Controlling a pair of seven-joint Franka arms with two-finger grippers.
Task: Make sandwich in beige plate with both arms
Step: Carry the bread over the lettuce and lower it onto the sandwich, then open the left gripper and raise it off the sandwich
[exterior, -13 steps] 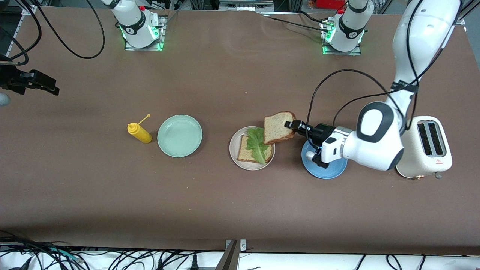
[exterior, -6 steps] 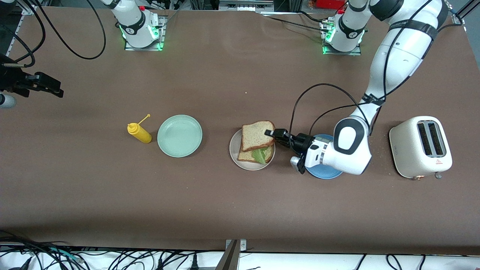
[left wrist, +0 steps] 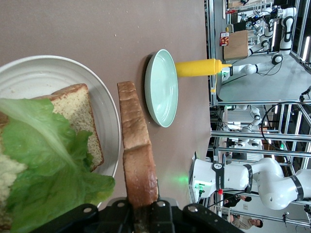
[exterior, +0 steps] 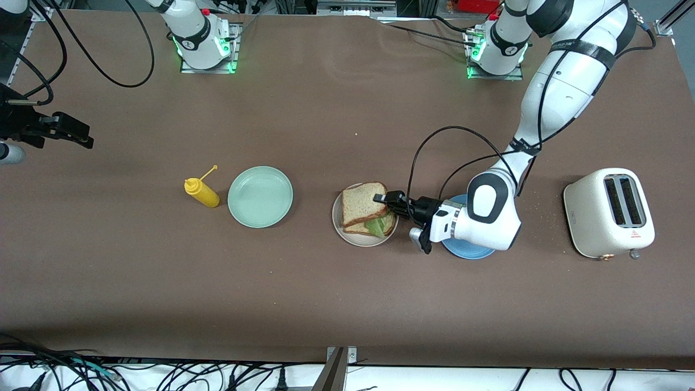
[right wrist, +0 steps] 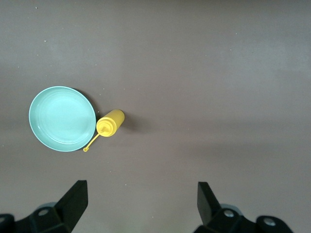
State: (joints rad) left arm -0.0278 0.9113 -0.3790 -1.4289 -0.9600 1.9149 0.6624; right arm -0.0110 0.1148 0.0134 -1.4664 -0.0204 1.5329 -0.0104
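One bread slice [exterior: 362, 202] flat over the beige plate [exterior: 347, 237], crust edge in left hand [exterior: 383, 197]

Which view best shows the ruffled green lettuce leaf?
Left wrist view: the ruffled green lettuce leaf lies open on the lower bread slice. The front view shows only a sliver under the top slice. The right wrist view shows none.

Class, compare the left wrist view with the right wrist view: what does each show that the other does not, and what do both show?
Left wrist view only: the beige plate with a bread slice and lettuce, and the left gripper shut on the top bread slice over it.
Right wrist view only: the right gripper, open above bare table.
Both: the mint-green plate and the yellow squeeze bottle beside it.
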